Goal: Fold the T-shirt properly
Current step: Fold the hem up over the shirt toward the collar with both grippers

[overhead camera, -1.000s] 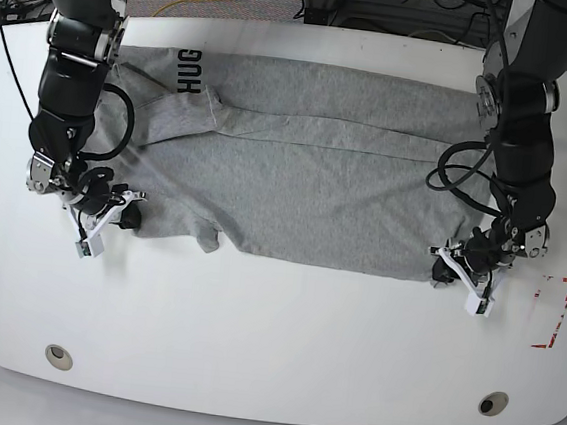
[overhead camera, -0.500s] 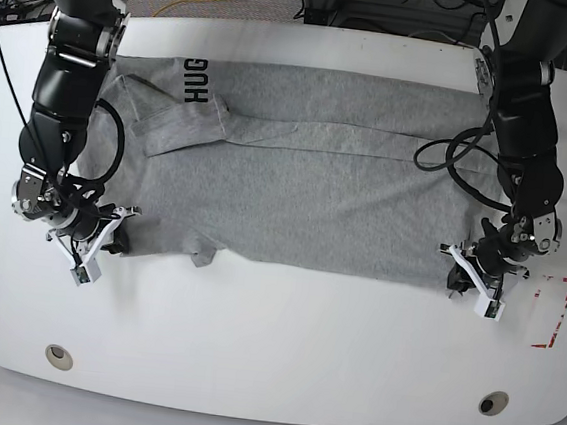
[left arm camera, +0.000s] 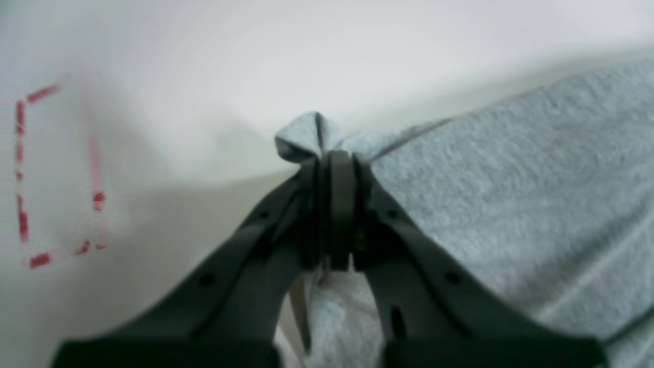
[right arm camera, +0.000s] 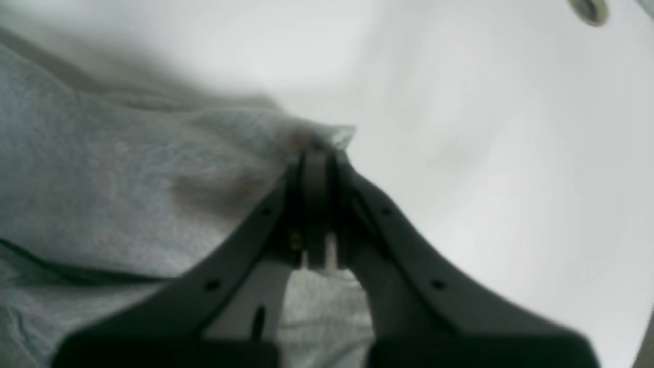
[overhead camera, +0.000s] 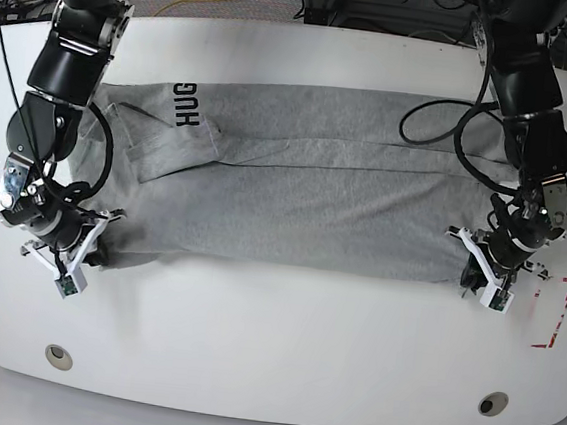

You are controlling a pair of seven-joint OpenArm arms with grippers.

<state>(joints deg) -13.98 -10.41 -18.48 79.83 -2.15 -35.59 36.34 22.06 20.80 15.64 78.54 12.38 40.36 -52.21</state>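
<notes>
The grey T-shirt point(overhead camera: 306, 185) lies stretched sideways across the white table point(overhead camera: 271, 342), with black letters "HUG" near its back left. My left gripper point(overhead camera: 470, 276) is shut on the shirt's front right corner; in the left wrist view its jaws point(left arm camera: 334, 163) pinch a bunched tip of T-shirt point(left arm camera: 511, 194). At the front left corner, my right gripper point(overhead camera: 94, 250) is shut on the cloth. The right wrist view shows its jaws point(right arm camera: 317, 158) clamped on the edge of the T-shirt point(right arm camera: 127, 179).
A red dashed rectangle point(overhead camera: 553, 317) is marked on the table just right of the left gripper, also visible as the red dashed rectangle point(left arm camera: 97, 197). Two round holes point(overhead camera: 59, 357) point(overhead camera: 492, 403) sit near the front edge. Cables run behind the table.
Both grippers have moved outward and a little toward the front edge, each still holding its corner. The shirt is pulled wider and flatter, and the front hem's pucker is gone.
</notes>
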